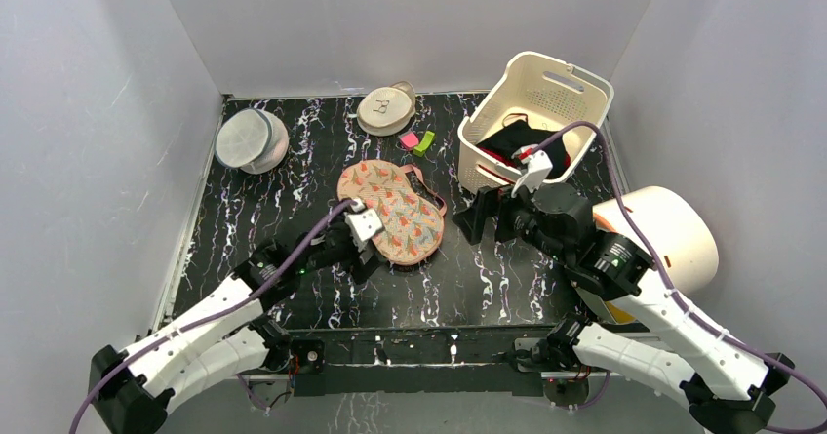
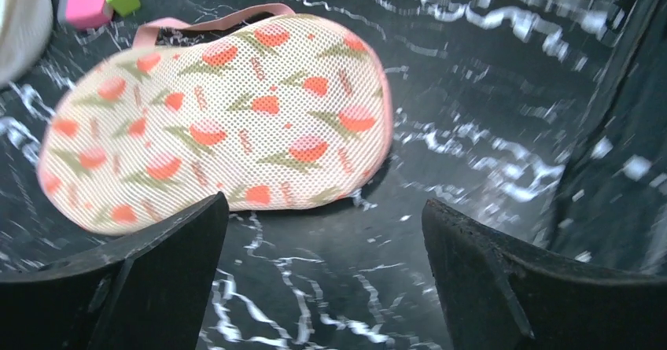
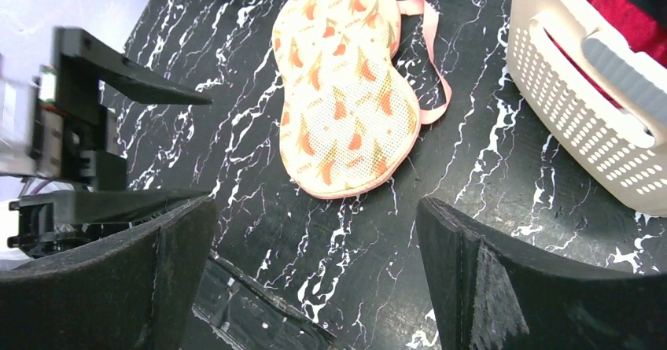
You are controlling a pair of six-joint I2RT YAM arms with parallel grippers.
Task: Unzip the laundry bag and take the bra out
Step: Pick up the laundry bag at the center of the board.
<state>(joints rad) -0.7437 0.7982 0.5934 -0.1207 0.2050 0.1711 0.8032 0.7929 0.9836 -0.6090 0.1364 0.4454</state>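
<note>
The laundry bag (image 1: pixel 395 210), a flat two-lobed beige-pink mesh pouch with red-and-green prints and a pink loop, lies flat mid-table. It also shows in the left wrist view (image 2: pixel 220 122) and the right wrist view (image 3: pixel 346 90). No zip pull shows. The bra is not in view. My left gripper (image 1: pixel 375 258) is open and empty at the bag's near edge, its jaws wide over bare table (image 2: pixel 326 208). My right gripper (image 1: pixel 478 224) is open and empty just right of the bag, well above the table (image 3: pixel 315 208).
A white basket (image 1: pixel 561 68) with black and red clothes stands back right. A round grey-white domed pouch (image 1: pixel 251 139) sits back left and a beige disc pouch (image 1: pixel 387 108) at the back. Pink and green blocks (image 1: pixel 416 141) lie behind the bag. A white cylinder (image 1: pixel 663 234) stands right.
</note>
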